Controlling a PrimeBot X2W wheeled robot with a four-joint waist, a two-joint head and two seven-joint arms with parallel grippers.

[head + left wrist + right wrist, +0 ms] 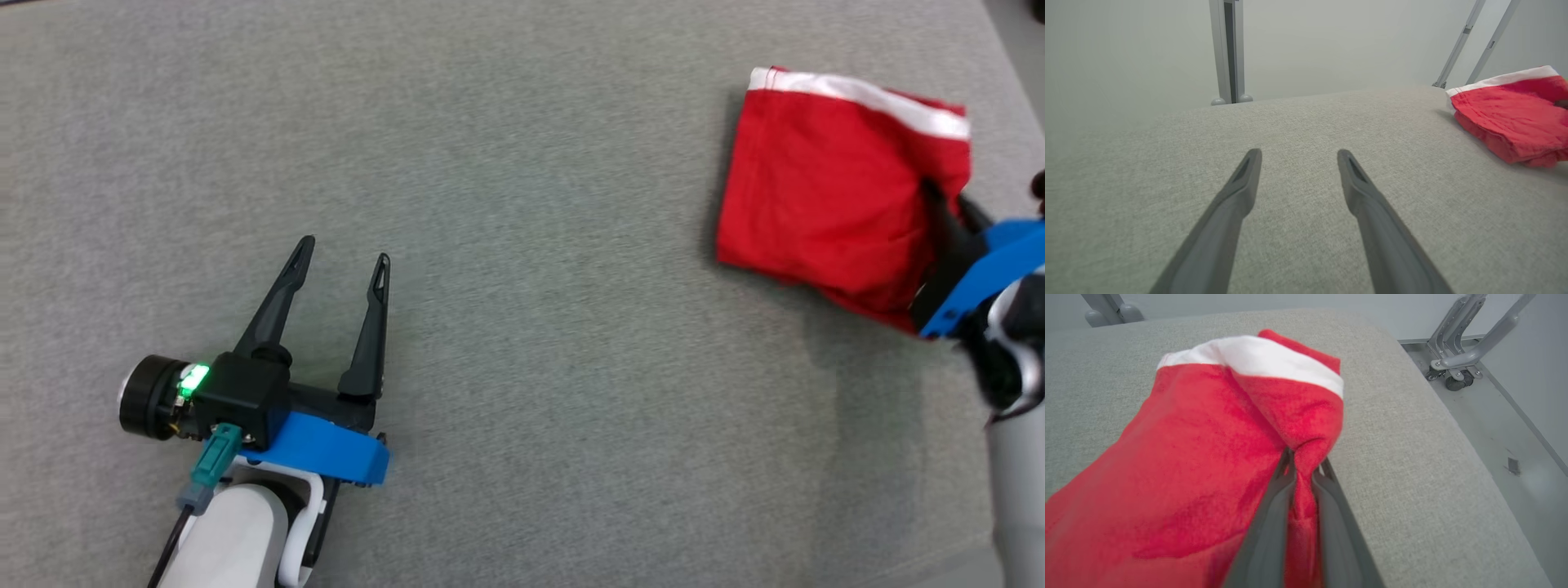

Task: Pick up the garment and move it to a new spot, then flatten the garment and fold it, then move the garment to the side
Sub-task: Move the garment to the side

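Note:
The garment (pixel 824 184) is red cloth with a white band, folded into a thick bundle at the far right of the grey surface. It also shows at the right edge of the left wrist view as the garment (pixel 1511 114). My right gripper (pixel 1304 463) is shut on a pinched fold at the garment's (pixel 1200 457) right edge, and in the head view the right gripper (pixel 947 208) comes in from the lower right. My left gripper (pixel 343 249) hovers over bare surface at the lower left, open and holding nothing, and its fingers frame the left gripper (pixel 1298 157) well apart from the cloth.
The grey padded surface (pixel 506 245) spans the head view. Its right edge (pixel 1453 428) drops to the floor close to the garment. Metal frame legs on wheels (pixel 1457 371) stand beyond that edge, and a grey post (pixel 1227 53) rises behind the far edge.

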